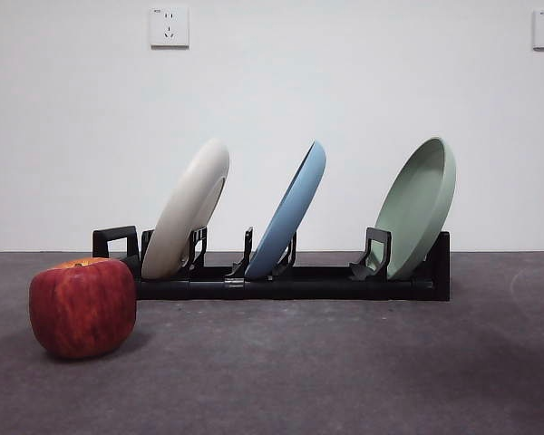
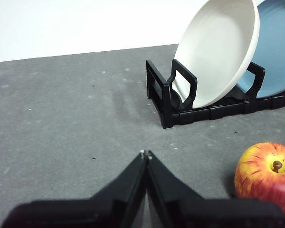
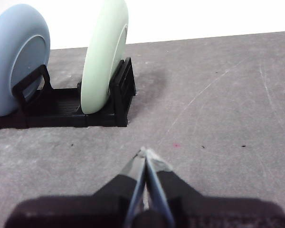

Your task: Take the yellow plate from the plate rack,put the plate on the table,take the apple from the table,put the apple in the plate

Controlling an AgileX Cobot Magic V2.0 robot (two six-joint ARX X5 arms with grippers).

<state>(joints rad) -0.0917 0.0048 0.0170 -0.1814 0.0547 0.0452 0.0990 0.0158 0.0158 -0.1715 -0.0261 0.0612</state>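
Observation:
The yellow plate (image 1: 192, 210) (image 2: 217, 50), cream-coloured, leans in the left slot of the black plate rack (image 1: 290, 283) (image 2: 167, 102). The red apple (image 1: 82, 306) (image 2: 268, 171) rests on the dark grey table (image 1: 344, 372) in front of the rack's left end. My left gripper (image 2: 146, 153) is shut and empty, hovering over bare table short of the rack's end, with the apple off to one side. My right gripper (image 3: 145, 151) is shut and empty too, over the table near the rack's other end (image 3: 118, 102). Neither arm shows in the front view.
A light blue plate (image 1: 294, 210) (image 2: 275, 47) (image 3: 16, 57) stands in the middle slot and a sage green plate (image 1: 419, 207) (image 3: 104, 57) in the right one. A white wall with two sockets (image 1: 169, 26) rises behind the table.

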